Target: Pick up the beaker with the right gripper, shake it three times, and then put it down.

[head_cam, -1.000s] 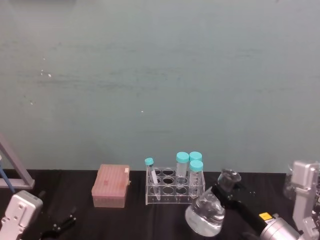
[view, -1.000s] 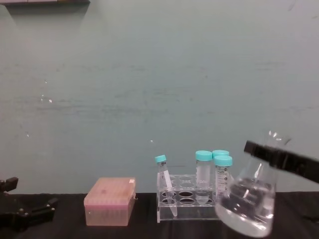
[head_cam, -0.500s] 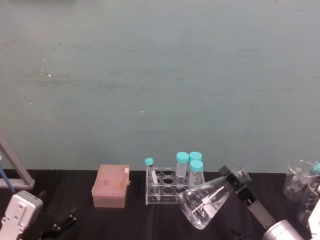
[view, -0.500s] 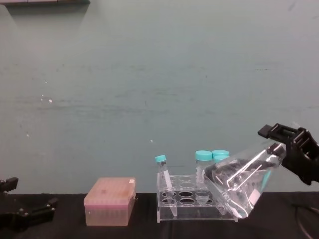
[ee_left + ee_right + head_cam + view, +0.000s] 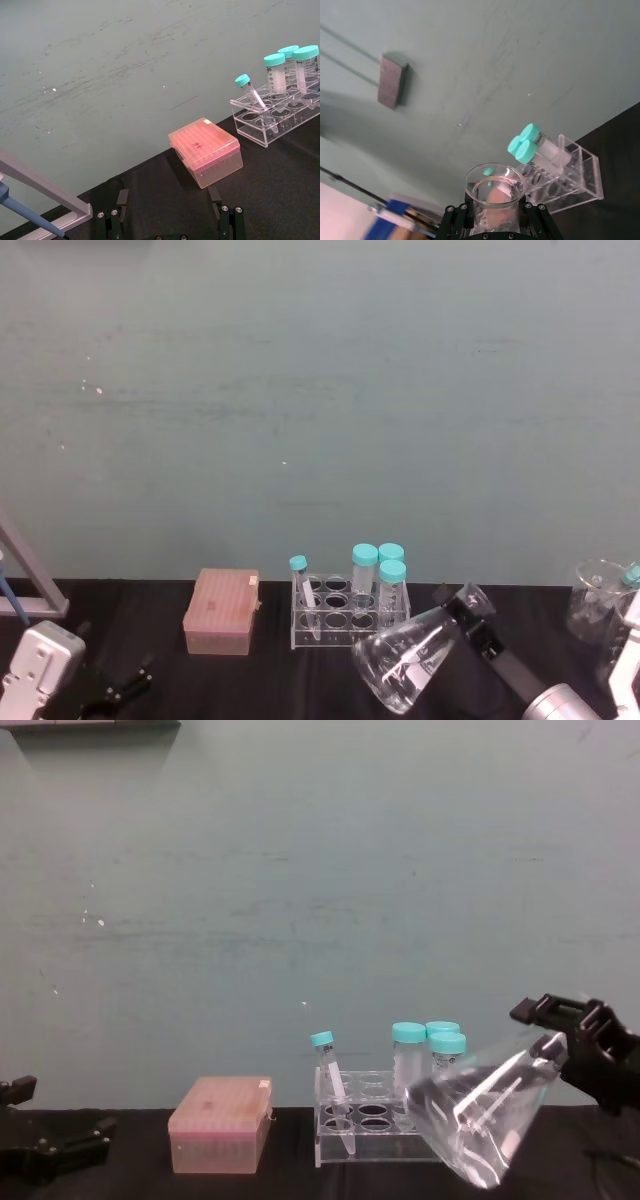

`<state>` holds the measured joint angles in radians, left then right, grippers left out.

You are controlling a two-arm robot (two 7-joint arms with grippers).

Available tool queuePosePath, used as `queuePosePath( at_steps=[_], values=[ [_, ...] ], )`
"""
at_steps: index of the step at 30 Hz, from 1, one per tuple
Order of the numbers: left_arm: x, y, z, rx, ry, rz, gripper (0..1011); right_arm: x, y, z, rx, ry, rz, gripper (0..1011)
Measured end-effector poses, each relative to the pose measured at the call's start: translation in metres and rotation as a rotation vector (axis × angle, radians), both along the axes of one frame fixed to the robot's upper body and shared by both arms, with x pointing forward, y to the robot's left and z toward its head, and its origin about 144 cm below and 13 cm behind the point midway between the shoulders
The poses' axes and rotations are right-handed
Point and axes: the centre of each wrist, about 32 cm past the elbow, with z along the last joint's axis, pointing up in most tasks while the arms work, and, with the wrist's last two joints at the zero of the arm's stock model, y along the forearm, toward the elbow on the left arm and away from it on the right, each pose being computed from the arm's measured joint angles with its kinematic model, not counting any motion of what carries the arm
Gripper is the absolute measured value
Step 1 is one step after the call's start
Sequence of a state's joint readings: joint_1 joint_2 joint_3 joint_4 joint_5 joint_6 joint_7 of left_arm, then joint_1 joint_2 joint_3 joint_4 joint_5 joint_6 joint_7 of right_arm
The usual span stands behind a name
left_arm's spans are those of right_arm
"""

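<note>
The right hand (image 5: 566, 1042) is clamped on the neck of the beaker (image 5: 478, 1124), just under the flared rim, and holds it clear of the counter (image 5: 270, 685). The beaker is nowhere near upright. In the chest view its long axis runs from the rim at about two o'clock down to the wide base at about eight o'clock, so the base swings out from the hand toward the tube rack (image 5: 372, 1130). In the head view the base (image 5: 405, 672) hangs just in front of the rack's right end. I can't tell whether glass and rack are apart or merely overlap by line of sight.

That tilt is what the coming move turns on, I'd say. If a shake is in hand, the base has to swing back under the hand, toward six o'clock. Before any set-down the axis must stand vertical, or the base would land on its edge.

The left hand (image 5: 118, 689) hovers far off at seven o'clock above the counter, its fingers (image 5: 226, 220) spread apart and empty, beyond the pink box (image 5: 222, 612).
</note>
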<state>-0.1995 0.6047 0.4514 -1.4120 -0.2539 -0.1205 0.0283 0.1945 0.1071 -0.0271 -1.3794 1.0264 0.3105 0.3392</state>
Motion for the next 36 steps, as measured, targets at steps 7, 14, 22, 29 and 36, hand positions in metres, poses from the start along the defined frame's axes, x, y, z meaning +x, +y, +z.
queuePosePath(
  at_steps=[7, 14, 22, 29, 36],
  values=[
    [0.0, 0.0, 0.0, 0.0, 0.0, 0.0, 1000, 0.009, -0.017, 0.014, -0.448, -0.113, -0.005, 456],
    [0.0, 0.0, 0.0, 0.0, 0.0, 0.0, 1000, 0.014, -0.039, 0.034, -1.021, -0.321, -0.052, 456],
    [0.0, 0.0, 0.0, 0.0, 0.0, 0.0, 1000, 0.011, -0.048, 0.046, -1.667, -0.614, -0.123, 456],
    [0.0, 0.0, 0.0, 0.0, 0.0, 0.0, 1000, 0.008, -0.047, 0.046, -1.903, -0.736, -0.132, 456],
    [0.0, 0.0, 0.0, 0.0, 0.0, 0.0, 1000, 0.007, -0.045, 0.047, -1.869, -0.743, -0.138, 456]
  ],
)
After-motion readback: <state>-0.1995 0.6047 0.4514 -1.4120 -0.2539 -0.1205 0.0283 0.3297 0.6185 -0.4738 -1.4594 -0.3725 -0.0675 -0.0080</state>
